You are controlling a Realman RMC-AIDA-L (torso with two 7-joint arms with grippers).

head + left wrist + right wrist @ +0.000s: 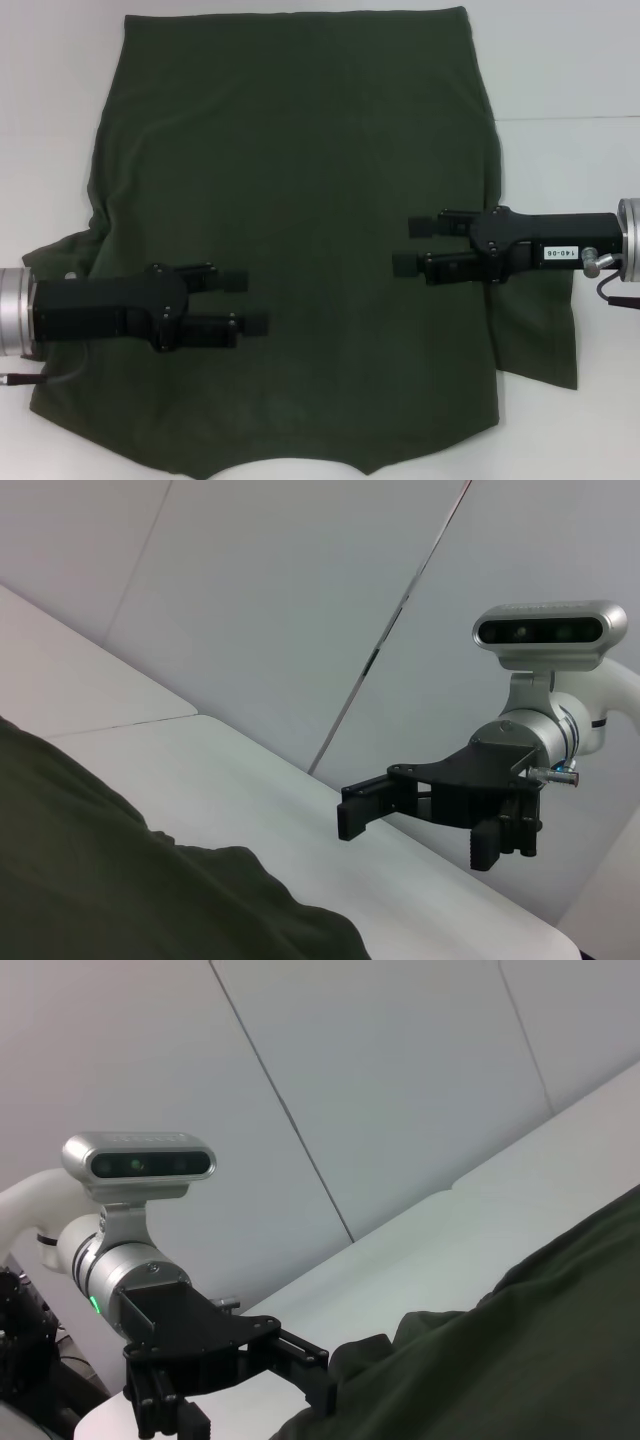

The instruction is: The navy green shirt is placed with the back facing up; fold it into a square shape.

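The big green shirt (300,220) lay spread flat on the white table (570,60). It covered most of the table in front of the robot. One sleeve stuck out on each side. The left gripper (252,304) hung over the shirt's left part, pointing toward the middle. Its fingers were apart and held nothing. The right gripper (408,246) hung over the right part, pointing back at the left one. Its fingers were apart too, and empty. The two grippers were well apart from each other.
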